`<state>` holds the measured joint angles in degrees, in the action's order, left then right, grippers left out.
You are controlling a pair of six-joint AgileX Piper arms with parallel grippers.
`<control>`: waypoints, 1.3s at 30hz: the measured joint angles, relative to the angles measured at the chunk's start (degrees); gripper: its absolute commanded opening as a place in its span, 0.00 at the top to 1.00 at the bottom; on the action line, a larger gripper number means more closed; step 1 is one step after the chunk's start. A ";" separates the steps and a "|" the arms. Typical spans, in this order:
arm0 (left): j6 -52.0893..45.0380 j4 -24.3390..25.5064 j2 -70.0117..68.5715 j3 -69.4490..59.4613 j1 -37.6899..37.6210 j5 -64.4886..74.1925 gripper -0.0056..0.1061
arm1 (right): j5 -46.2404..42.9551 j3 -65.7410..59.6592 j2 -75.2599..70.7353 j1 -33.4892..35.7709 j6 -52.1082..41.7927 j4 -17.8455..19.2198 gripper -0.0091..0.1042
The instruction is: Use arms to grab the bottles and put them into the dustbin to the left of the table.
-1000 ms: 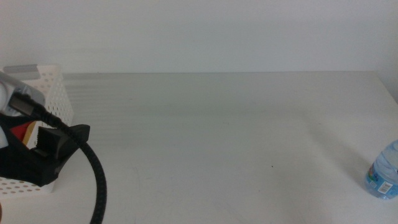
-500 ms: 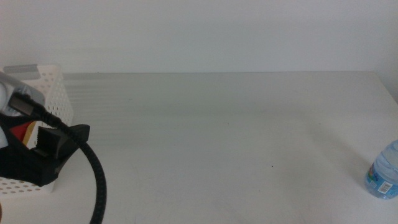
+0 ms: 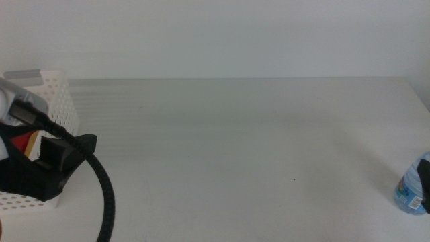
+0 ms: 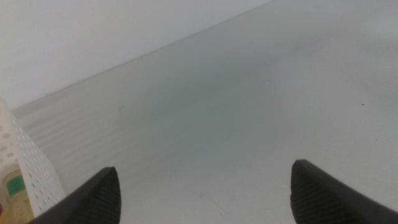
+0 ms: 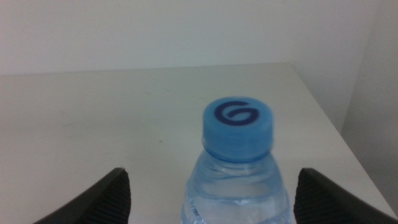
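Mostly done, by the look of it. From the middle view, the left arm point(image 3: 40, 168) sits at the table's point(image 3: 228, 148) left edge, right against the bin point(image 3: 57, 94), with its cable curling down toward the bottom edge. Something red and yellow shows behind the arm at the bin, likely an item already dropped in, though I cannot tell which. Only one bottle point(image 3: 415, 188) is left on the table, far off at the right edge and partly cut by the frame. A dark sliver beside it may be the right gripper, but it is too small to be sure.

On the left wrist view, the left gripper point(image 4: 205, 186) has its two jaws spread wide with nothing between them, only bare table beyond. The bin's perforated wall point(image 4: 31, 174) shows to one side, and a bit of green and yellow peeks past it, probably a label of something inside.

On the right wrist view, the right gripper point(image 5: 211, 193) comes at the bottle point(image 5: 237, 168) from the side, jaws wide apart on either side of it and not touching. The blue cap point(image 5: 238, 127) stands upright between them, near the table's far right corner.

So what remains, I judge, is closing on this bottle, lifting it, and getting it across to the bin at the far left.
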<state>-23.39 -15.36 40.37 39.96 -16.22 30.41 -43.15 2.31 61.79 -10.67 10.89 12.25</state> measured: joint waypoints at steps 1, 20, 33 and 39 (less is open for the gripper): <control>0.00 0.00 0.00 0.00 0.00 0.00 0.14 | -2.06 0.07 2.08 0.00 -0.99 0.00 0.14; 0.00 0.00 0.00 0.00 0.00 0.00 0.14 | -22.01 3.64 29.87 -0.07 -11.97 -5.26 0.14; 0.00 0.00 0.00 0.00 0.00 0.00 0.14 | -22.88 4.58 34.74 -0.10 -11.91 -3.28 0.92; 0.00 0.00 0.00 0.00 0.00 0.00 0.14 | -22.98 4.58 34.62 -0.10 -9.74 4.35 0.92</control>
<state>-23.39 -15.36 40.37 39.96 -16.22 30.41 -66.13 6.89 96.40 -10.77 1.15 16.60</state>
